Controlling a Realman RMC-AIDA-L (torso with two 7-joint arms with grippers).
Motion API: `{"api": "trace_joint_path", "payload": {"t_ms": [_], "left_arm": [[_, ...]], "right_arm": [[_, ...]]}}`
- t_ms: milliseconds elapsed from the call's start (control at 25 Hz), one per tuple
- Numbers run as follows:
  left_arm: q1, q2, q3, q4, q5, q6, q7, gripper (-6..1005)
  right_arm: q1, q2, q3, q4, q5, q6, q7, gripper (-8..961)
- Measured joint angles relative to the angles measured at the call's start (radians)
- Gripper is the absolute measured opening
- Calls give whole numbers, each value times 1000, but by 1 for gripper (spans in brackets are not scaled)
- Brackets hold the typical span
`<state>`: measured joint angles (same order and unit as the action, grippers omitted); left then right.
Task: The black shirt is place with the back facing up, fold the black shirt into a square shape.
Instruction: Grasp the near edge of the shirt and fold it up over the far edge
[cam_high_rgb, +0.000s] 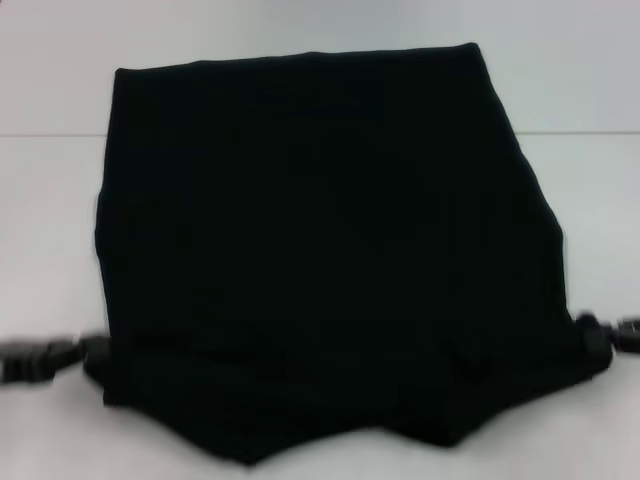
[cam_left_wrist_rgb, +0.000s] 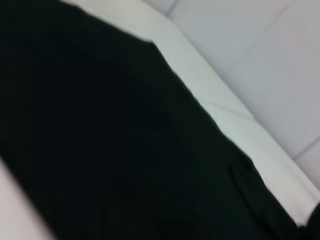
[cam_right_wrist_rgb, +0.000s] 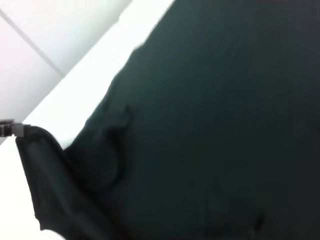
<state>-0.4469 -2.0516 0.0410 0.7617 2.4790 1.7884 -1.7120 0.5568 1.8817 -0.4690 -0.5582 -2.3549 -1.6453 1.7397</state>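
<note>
Black shirt (cam_high_rgb: 330, 250) fills frame centre on the white table (cam_high_rgb: 600, 200). Left gripper (cam_high_rgb: 95, 352) and right gripper (cam_high_rgb: 592, 338) clamp its lower corners.

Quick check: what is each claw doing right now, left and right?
Left claw: at the black shirt's near left corner, gripping it.
Right claw: at its near right corner, gripping it.

A plain white table (cam_high_rgb: 50, 230) shows around the shirt, a thin dark seam (cam_high_rgb: 590, 132) crossing its upper part (evenly lit, no harsh shadows).
</note>
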Motion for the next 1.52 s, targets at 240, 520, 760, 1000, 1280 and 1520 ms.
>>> {"api": "trace_joint_path", "payload": {"t_ms": [240, 520, 760, 1000, 1280, 1520], "left_arm": [[-163, 58, -6, -132, -1, -257, -41, 95], [-295, 80, 9, -225, -1, -552, -62, 113], [-355, 81, 17, -275, -2, -756, -66, 128], [-400, 83, 42, -297, -2, -877, -66, 144], [-431, 83, 69, -348, -2, -1005, -57, 162], [-432, 52, 120, -390, -2, -1115, -51, 177]], "right_arm": [[99, 28, 54, 20, 30, 213, 10, 64], [231, 37, 47, 177, 88, 582, 9, 65], [328, 90, 44, 210, 92, 837, -5, 66], [404, 117, 44, 213, 94, 1001, -24, 67], [424, 117, 43, 243, 161, 1070, -101, 68], [415, 138, 43, 289, 235, 1145, -202, 69]]}}
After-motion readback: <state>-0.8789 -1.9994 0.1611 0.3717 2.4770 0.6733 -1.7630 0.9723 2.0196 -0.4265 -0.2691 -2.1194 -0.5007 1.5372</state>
